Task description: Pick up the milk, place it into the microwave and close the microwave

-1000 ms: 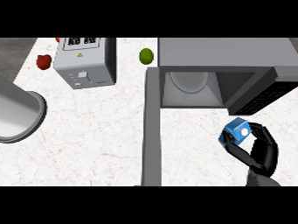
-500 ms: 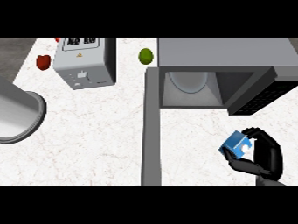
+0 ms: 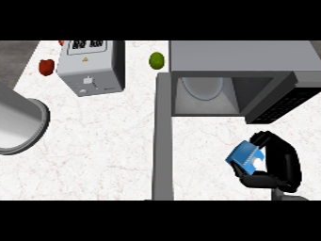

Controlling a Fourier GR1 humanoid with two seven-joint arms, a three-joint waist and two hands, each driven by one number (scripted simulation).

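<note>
Right hand (image 3: 281,162) has its fingers (image 3: 267,139) curled around the blue milk carton (image 3: 246,156), carrying it tilted over the counter (image 3: 100,141), just in front of the open microwave (image 3: 239,70), not inside yet.

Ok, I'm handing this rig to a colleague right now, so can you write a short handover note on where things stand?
Right hand: shut on the milk, a small blue carton, held above the counter in front of the microwave, toward the view's lower right.
Left hand: not in view; only the grey left forearm shows at the view's left edge.
Microwave: door swung open, cavity with its round plate free.
Done: milk picked up.
Left: carry the milk into the cavity, release it, close the door.
Also on the counter: toaster, green fruit, red item, all away from the path.
</note>
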